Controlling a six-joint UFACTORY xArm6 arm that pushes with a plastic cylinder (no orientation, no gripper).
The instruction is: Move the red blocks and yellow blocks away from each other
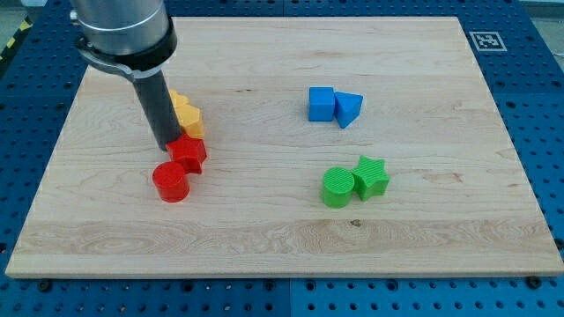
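The yellow blocks (187,113) sit partly hidden behind the rod (159,106), so their shapes and even their count are hard to make out (one, maybe two pieces pressed together). They lie just to the view's right of the rod, a little above my tip (170,145). The red star (189,154) lies immediately to the view's right of my tip, touching it or very nearly so, and its upper edge meets the yellow blocks. The red cylinder (170,181) stands just below my tip, toward the view's bottom, touching the red star's lower left side. So red and yellow are crowded together around my tip. There is no hand here to open or close: the arm ends in a bare rod that grasps nothing, and the arm's upper body is cut off by the view's top.

Well apart, to the view's right of my tip, a blue cube (321,103) and a blue wedge (348,108) touch each other. Below them a green cylinder (337,187) and a green star (371,177) also touch. All rest on the board (291,246).
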